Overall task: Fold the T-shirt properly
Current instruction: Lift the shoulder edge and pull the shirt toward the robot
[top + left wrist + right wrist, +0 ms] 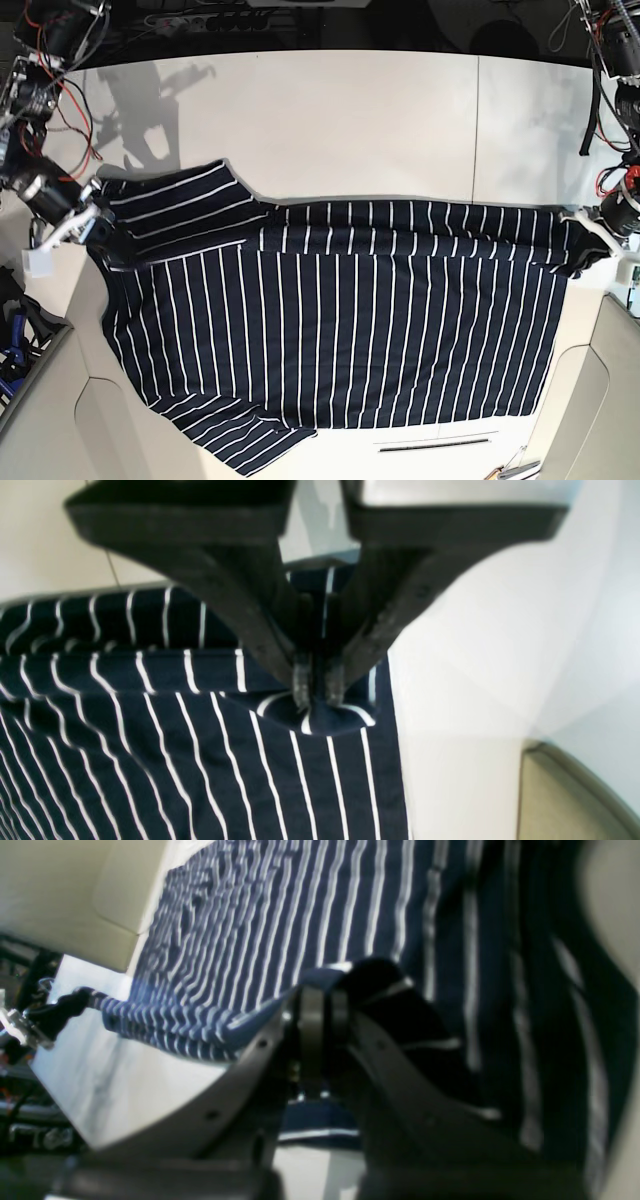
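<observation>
T-shirt [330,330], dark navy with thin white stripes: laid across the middle and lower part of the base view, its upper band gathered and folded over toward the bottom of the frame. One sleeve is spread at lower left; another striped part is extended at upper left.

Left pincer [317,692], at right of the base view: tips together, clamped on a fold of the T-shirt near its right edge.

Right pincer [322,1010], at left of the base view: tips together, clamped on a gathered fold of the same cloth.

Bench [400,110], pale: placed beneath the garment.
</observation>
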`<move>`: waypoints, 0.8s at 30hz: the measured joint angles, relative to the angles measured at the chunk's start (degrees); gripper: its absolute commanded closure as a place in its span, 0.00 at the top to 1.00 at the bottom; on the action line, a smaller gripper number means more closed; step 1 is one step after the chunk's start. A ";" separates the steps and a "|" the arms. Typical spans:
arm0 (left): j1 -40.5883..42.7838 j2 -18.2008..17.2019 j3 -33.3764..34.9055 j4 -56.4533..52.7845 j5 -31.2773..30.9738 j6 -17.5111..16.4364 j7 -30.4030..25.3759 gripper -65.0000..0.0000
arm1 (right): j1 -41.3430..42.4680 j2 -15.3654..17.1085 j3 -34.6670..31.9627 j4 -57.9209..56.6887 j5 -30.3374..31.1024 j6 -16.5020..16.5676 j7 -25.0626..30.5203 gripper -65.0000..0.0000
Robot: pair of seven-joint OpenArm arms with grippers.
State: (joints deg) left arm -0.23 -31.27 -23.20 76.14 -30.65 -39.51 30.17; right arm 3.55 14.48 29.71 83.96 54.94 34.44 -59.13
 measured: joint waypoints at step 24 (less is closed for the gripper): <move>-10.25 0.13 3.63 -16.28 3.15 0.04 -4.33 0.00 | 18.21 0.11 -7.96 -23.39 -14.16 -0.31 6.64 0.00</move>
State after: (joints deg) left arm -10.48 -31.14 -19.57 59.86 -27.51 -39.46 25.85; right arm 21.76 14.59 21.76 60.58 40.77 34.13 -52.49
